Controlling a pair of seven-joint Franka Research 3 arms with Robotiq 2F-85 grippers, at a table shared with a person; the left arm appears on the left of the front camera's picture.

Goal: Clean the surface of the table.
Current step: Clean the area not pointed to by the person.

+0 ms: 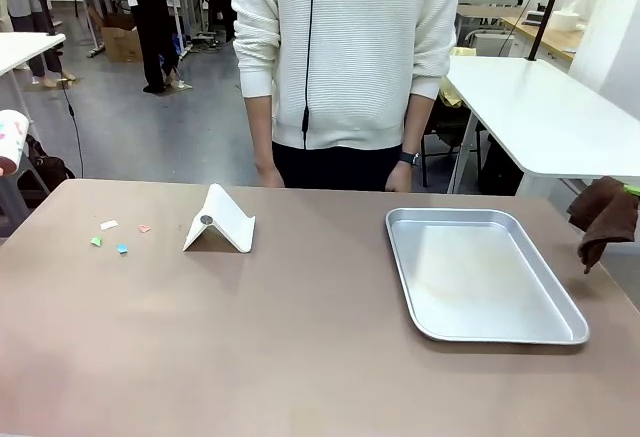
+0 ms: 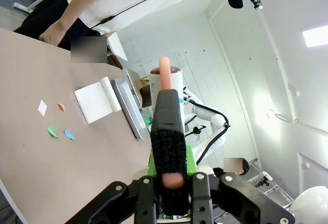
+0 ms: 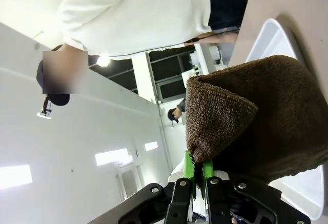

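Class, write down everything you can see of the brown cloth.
The brown cloth is dark, nubby, terry-like fabric, folded and bunched. The right gripper is shut on one folded edge between its green pads. In the front view it hangs crumpled above the right edge of the table, apart from the metal tray.

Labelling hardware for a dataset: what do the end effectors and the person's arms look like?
Left end effector and right end effector: black linkage fingers with silver bolts, green pads. Person: long white ribbed sleeves, dark wristwatch.
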